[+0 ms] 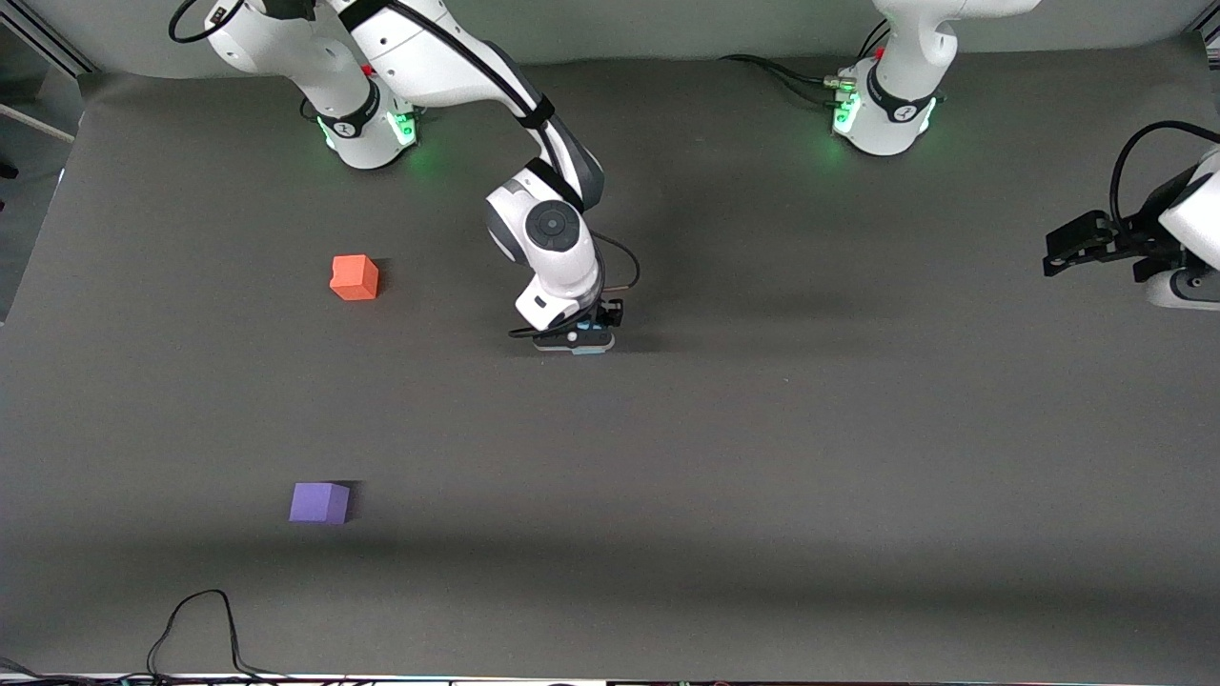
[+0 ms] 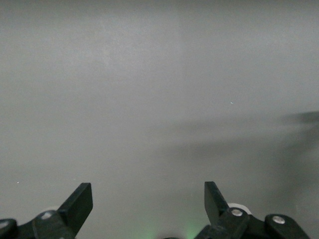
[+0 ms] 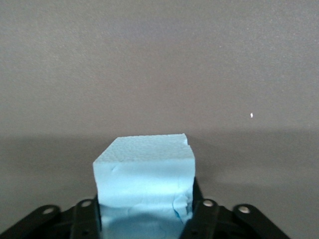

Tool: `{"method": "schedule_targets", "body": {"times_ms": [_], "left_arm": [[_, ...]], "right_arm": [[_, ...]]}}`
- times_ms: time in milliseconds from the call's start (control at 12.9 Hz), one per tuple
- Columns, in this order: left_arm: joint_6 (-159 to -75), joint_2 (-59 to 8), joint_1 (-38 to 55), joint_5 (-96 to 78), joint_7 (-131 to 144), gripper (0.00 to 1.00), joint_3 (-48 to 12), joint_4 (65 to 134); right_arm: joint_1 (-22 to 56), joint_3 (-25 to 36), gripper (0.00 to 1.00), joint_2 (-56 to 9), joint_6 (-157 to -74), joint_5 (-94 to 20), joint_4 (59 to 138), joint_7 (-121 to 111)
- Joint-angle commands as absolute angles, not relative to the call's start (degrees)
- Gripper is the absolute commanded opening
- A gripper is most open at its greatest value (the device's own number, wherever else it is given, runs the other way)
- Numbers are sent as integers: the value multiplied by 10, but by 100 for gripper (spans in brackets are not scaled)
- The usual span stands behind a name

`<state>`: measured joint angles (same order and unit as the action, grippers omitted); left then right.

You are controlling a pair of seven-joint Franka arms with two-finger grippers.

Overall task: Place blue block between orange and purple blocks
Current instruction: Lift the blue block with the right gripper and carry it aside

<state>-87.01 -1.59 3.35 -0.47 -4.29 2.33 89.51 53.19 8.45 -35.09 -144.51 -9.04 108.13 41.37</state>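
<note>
The light blue block (image 1: 591, 350) rests on the dark table mat near the middle, and my right gripper (image 1: 577, 341) is down around it. In the right wrist view the blue block (image 3: 144, 172) sits squeezed between the fingers of my right gripper (image 3: 145, 211), which is shut on it. The orange block (image 1: 354, 277) lies toward the right arm's end of the table. Nearer the front camera on that same end is the purple block (image 1: 319, 502). My left gripper (image 1: 1053, 252) waits in the air at the left arm's end, and in the left wrist view the left gripper (image 2: 147, 191) stands open on nothing.
A black cable (image 1: 200, 624) loops onto the mat at the edge nearest the front camera, close to the purple block. The right arm's base (image 1: 367, 129) and the left arm's base (image 1: 882, 114) stand at the mat's edge farthest from the front camera.
</note>
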Motion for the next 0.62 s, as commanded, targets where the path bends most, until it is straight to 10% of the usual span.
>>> {"method": "schedule_targets", "body": {"times_ms": [0,541], "left_arm": [[-862,-2,35,4,-55,100,27,904],[-862,-2,35,4,-53,100,27,904]], "right_arm": [[512,84,49,-305,-1381,-103,1065,397],[494,201,49,-150,-952,-132,837,253]]}}
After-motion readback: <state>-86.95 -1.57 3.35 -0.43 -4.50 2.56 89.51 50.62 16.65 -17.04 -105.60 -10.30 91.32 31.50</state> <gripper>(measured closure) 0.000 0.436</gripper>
